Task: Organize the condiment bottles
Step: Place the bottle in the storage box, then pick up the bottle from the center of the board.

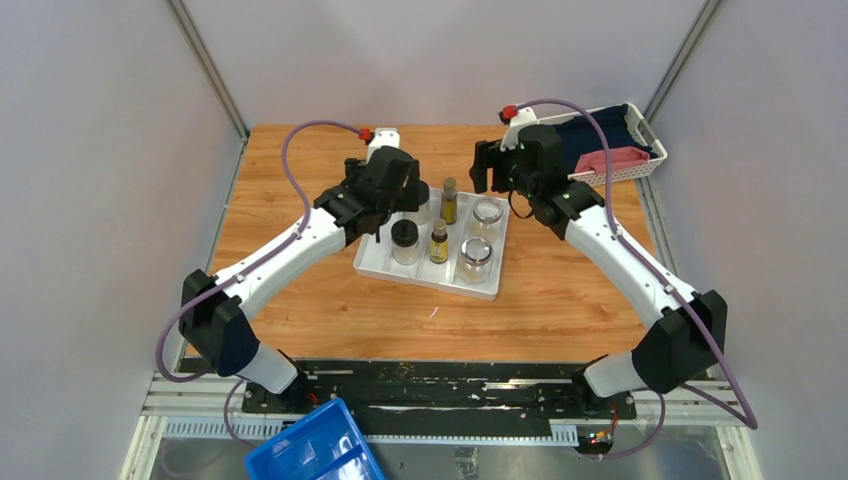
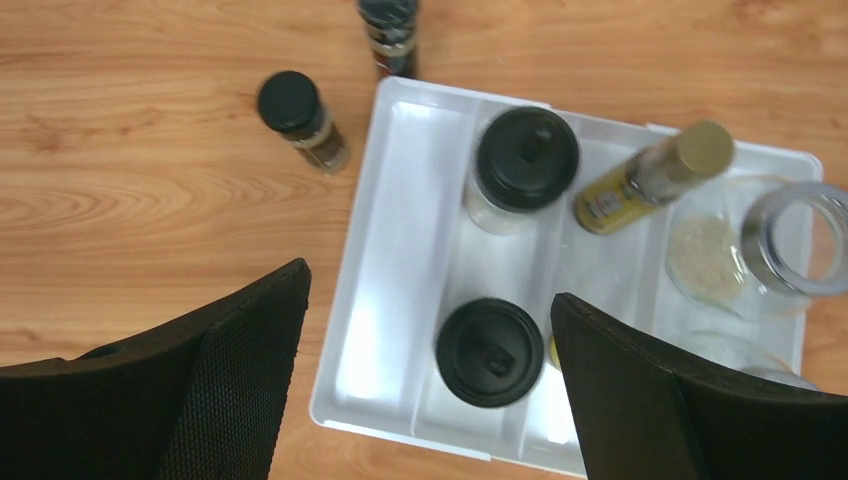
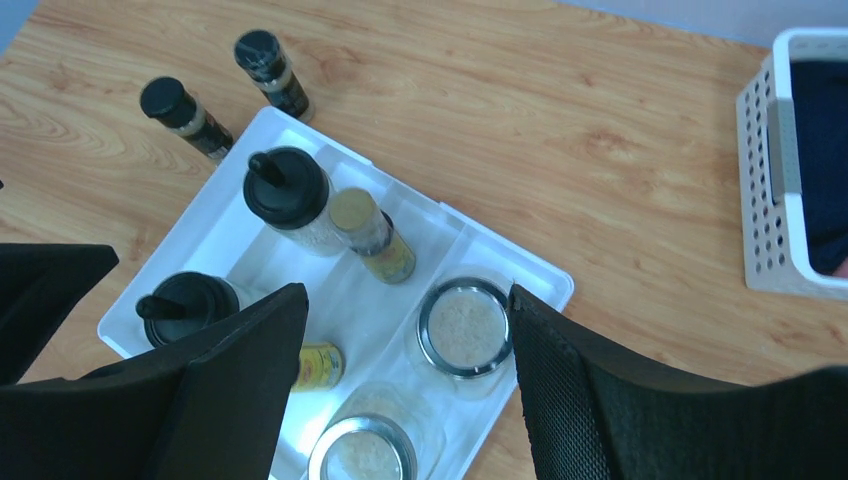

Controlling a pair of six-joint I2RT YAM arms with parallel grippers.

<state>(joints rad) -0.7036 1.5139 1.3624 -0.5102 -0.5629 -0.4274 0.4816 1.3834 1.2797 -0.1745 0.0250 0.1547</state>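
The white divided tray (image 1: 482,284) holds two black-lidded clear jars (image 2: 526,160) (image 2: 489,352), two slim yellow-labelled bottles (image 3: 375,235) (image 3: 318,365) and two squat glass jars (image 3: 465,325) (image 3: 362,455). Two tiny dark shakers (image 2: 300,118) (image 2: 390,30) stand on the wood just beyond the tray's far left corner. My left gripper (image 2: 430,282) is open and empty above the tray's left compartment; in the top view it (image 1: 388,205) hides one black-lidded jar. My right gripper (image 3: 408,292) is open and empty, high over the tray's right side (image 1: 497,165).
A white perforated basket (image 1: 640,160) with dark blue and pink cloth sits at the back right, also in the right wrist view (image 3: 780,170). A blue bin (image 1: 315,450) lies below the table's near edge. Grey walls enclose the wooden table (image 1: 560,300).
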